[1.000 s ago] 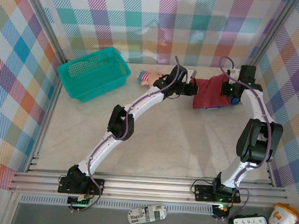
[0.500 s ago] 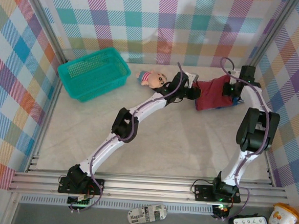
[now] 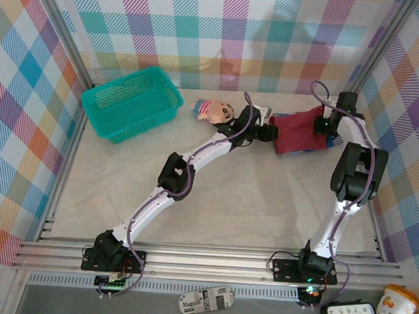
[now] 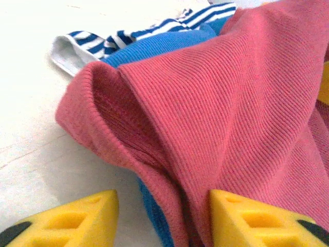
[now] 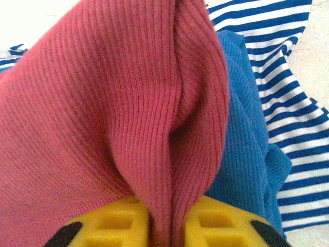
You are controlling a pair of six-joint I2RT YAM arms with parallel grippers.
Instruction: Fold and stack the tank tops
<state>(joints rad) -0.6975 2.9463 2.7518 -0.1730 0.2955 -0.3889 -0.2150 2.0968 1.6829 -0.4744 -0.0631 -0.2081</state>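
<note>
Left claw (image 4: 162, 199) stands wide, its yellow fingers (image 4: 67, 218) on either side of a rolled edge of the dark red top (image 4: 231, 103) without squeezing it. Right claw (image 5: 165, 218) is narrow, with an upright ridge of the same red cloth caught in the gap and touching both sides.

All three tank tops lie in one pile at the far right of the bench (image 3: 228, 201). The pile is to the right of the doll (image 3: 214, 109) and well apart from the teal basket (image 3: 131, 101). The red one is on top, the bright blue top (image 4: 154, 46) under it, and the striped top (image 4: 118, 40) at the bottom, poking out at the edges.

The step in hand looks like setting the folded red top on the stack and letting go. To do it well, the right claw should spread fully before it lifts, or the pinched ridge will likely rise with it and drag the fold open. Both arms ought to go straight up rather than sideways, since ribbed cloth tends to cling and the layers beneath are loose. The red top bulges at the corner by the left claw. A light press there would flatten it, provided the blue layer is not pushed askew.
</note>
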